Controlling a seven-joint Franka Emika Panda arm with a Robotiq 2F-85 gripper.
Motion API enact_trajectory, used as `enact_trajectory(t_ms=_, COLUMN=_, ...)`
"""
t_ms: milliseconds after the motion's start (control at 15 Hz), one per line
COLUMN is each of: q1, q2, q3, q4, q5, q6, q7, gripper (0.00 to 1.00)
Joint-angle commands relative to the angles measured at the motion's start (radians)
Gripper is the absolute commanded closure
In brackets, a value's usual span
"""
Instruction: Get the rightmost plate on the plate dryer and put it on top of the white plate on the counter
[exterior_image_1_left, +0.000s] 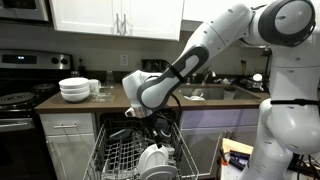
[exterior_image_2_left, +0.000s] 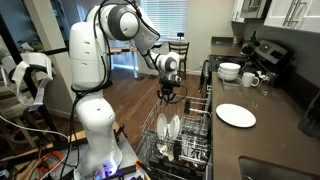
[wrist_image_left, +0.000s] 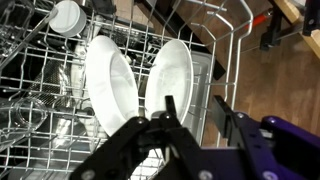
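Two white plates stand upright side by side in the plate dryer (wrist_image_left: 40, 100), an open dishwasher rack of grey wire. The rightmost plate (wrist_image_left: 172, 65) is the one nearer my gripper (wrist_image_left: 196, 112) in the wrist view. My gripper hangs just above this plate's lower right rim, its jaws open and gripping nothing. In both exterior views the gripper (exterior_image_1_left: 150, 118) (exterior_image_2_left: 168, 96) hovers over the rack (exterior_image_1_left: 115, 150) (exterior_image_2_left: 196, 130) and the plates in it (exterior_image_1_left: 152, 160) (exterior_image_2_left: 172, 127). The flat white plate (exterior_image_2_left: 236, 115) lies on the dark counter (exterior_image_2_left: 275, 135).
A stack of white bowls (exterior_image_1_left: 74, 89) (exterior_image_2_left: 229, 71) and a mug (exterior_image_2_left: 250, 79) stand further along the counter, near the stove (exterior_image_1_left: 20, 98). A cup (wrist_image_left: 66, 16) sits upside down in the rack's far corner. The sink (exterior_image_1_left: 205, 92) lies behind the arm.
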Motion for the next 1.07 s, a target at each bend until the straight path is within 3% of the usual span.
enact_trajectory(t_ms=0, q1=-0.001, q2=0.001, q3=0.002, q4=0.002, q5=0.0, q6=-0.002, q7=0.0, gripper=0.53)
enact_trajectory(t_ms=133, q1=0.0, q2=0.001, q3=0.002, q4=0.003, q5=0.0, q6=-0.002, q7=0.0, gripper=0.41)
enact_trajectory(t_ms=200, q1=-0.001, q2=0.001, q3=0.002, q4=0.003, q5=0.0, q6=-0.002, q7=0.0, gripper=0.41)
enact_trajectory(t_ms=267, q1=-0.001, q2=0.006, q3=0.0, q4=0.001, q5=-0.018, q6=0.01, q7=-0.014, gripper=0.16)
enact_trajectory(t_ms=467, q1=-0.002, q2=0.026, q3=-0.005, q4=0.003, q5=-0.071, q6=0.021, q7=-0.042, gripper=0.03)
enact_trajectory(t_ms=733, q1=-0.014, q2=0.07, q3=-0.018, q4=0.001, q5=-0.173, q6=0.069, q7=-0.099, gripper=0.0)
enact_trajectory(t_ms=1000, q1=-0.051, q2=0.125, q3=-0.022, q4=0.011, q5=-0.151, q6=0.154, q7=-0.253, gripper=0.0)
